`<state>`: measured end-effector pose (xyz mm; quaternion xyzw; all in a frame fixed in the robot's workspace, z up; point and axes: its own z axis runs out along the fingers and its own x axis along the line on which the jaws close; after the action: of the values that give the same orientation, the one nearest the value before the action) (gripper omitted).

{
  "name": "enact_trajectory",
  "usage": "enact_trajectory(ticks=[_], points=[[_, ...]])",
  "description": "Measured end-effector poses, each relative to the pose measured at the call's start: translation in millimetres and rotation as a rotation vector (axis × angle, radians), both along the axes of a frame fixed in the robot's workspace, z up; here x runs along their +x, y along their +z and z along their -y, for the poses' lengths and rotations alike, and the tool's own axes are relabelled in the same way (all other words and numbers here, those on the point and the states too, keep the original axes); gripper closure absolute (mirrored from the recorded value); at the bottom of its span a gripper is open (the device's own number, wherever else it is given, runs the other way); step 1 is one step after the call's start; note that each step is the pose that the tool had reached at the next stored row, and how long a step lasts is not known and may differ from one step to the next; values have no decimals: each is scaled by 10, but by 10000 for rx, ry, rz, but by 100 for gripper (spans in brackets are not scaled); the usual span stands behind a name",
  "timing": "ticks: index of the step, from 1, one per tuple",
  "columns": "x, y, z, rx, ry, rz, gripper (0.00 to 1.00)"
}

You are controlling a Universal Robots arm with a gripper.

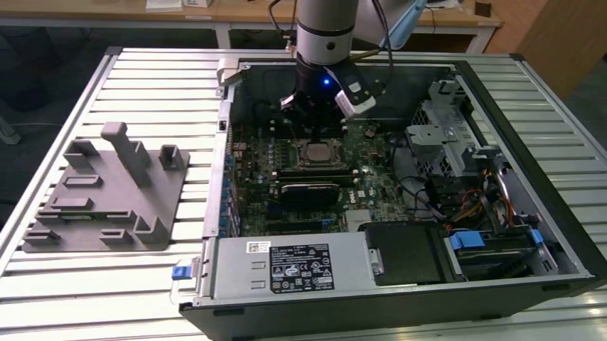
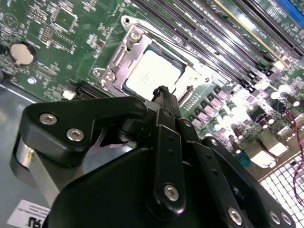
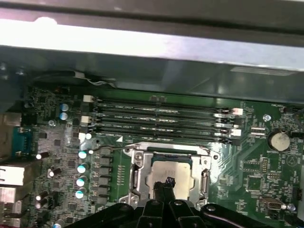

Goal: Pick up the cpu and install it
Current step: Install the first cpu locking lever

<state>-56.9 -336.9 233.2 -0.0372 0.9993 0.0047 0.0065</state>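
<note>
Cpu (image 3: 176, 172) lies in socket (image 3: 136, 176) beneath claw (image 3: 164, 185).

In the first wrist view the black gripper (image 3: 165, 183) covers one edge of the small square silver-grey cpu (image 3: 178, 172), and the gripper's own body is cut off by the frame. Its fingertips seem pressed together; whether they touch the chip cannot be told. In the exterior view the grey robot arm (image 1: 325, 28) is cut by the top edge and hides part of the green motherboard (image 1: 370, 153) behind it.
</note>
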Motion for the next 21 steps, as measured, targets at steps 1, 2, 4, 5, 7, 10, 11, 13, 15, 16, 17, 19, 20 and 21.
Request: enact_trajectory(ticks=[1, 2, 4, 5, 7, 10, 11, 13, 15, 16, 17, 19, 20, 21], points=[[-16, 0, 0, -1, 0, 1, 89], [-29, 0, 0, 0, 0, 2, 89], [-59, 0, 0, 0, 0, 3, 89], [-73, 0, 0, 0, -1, 4, 89], [-101, -1, 0, 0, 0, 5, 89], [-143, -1, 0, -1, 0, 7, 89], [-161, -1, 0, 0, 1, 8, 89], [-192, -2, 0, 0, 0, 10, 89], [-228, -2, 0, 0, -1, 13, 89], [-246, -2, 0, 0, 0, 14, 89], [-263, -2, 0, 0, 0, 16, 89], [-297, -3, 0, 0, 0, 18, 89], [-314, -3, 0, 0, -1, 20, 89], [-330, -3, 0, 0, 0, 21, 89]])
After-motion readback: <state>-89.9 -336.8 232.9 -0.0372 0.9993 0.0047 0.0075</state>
